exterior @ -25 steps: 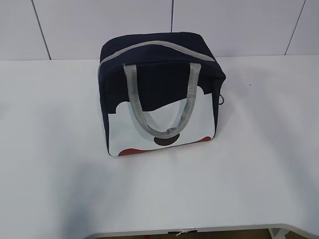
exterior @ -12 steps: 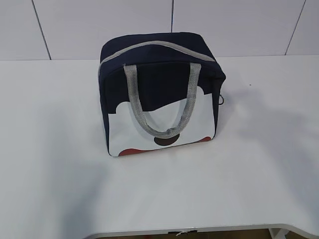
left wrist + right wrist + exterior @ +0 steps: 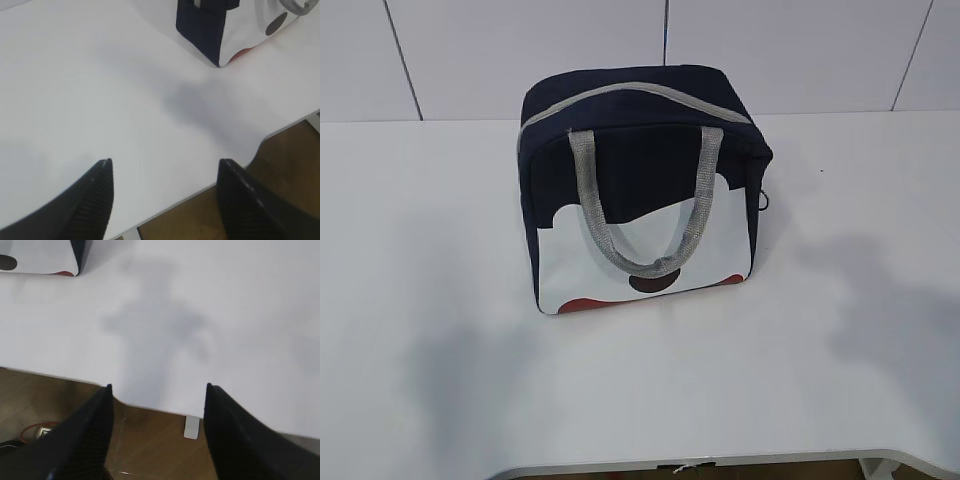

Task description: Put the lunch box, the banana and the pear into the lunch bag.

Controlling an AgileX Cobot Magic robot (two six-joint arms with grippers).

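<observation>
White table point(image 3: 840, 330), navy lunch bag point(image 3: 640, 190) standing upright on it, zipper closed, handle hanging down front

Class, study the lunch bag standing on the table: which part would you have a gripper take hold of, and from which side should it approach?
Grip the grey webbing handle on the lunch bag. It hangs down the patch face as a slack loop, the one narrow part open jaws could close on; the body looks too broad. Come from the front, the near table edge, at the loop's bottom.
</observation>
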